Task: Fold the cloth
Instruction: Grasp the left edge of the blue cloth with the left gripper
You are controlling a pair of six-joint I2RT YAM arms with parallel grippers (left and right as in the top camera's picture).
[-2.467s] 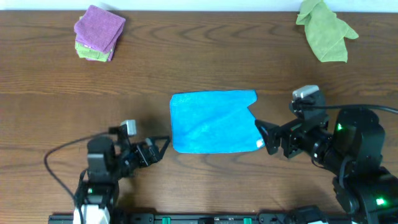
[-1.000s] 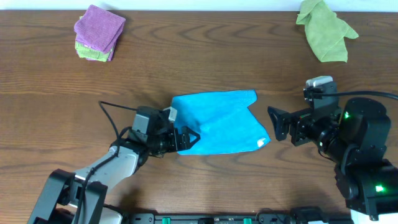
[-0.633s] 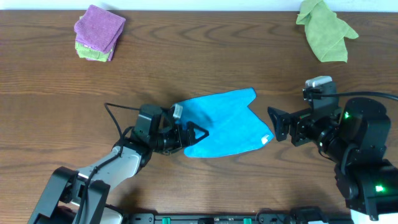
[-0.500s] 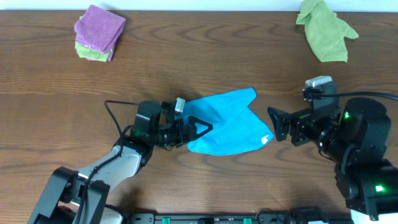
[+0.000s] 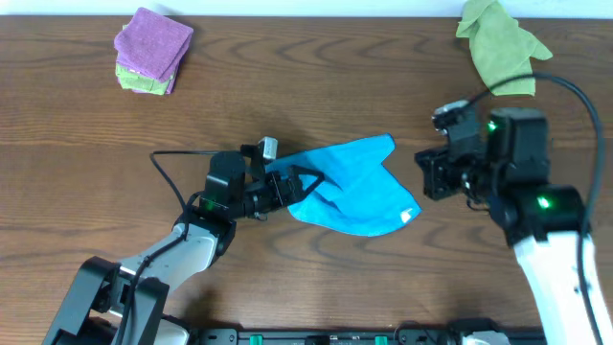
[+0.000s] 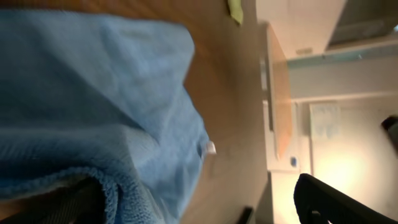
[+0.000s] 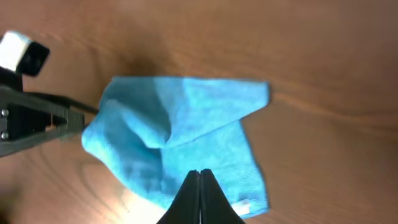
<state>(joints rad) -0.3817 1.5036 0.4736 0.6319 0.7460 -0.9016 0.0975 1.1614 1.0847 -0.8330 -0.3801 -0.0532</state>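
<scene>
One folded purple cloth (image 5: 153,40) tops one folded green cloth (image 5: 144,84) at the back left of the table (image 5: 306,86). The left gripper (image 5: 305,182) is spread apart, with the raised left edge of the single sky-blue cloth (image 5: 359,187) draped over one finger, mid-table. The right gripper (image 7: 200,183) is pinched together and empty near the cloth's right side. One olive-green cloth (image 5: 500,48) lies crumpled at the back right.
</scene>
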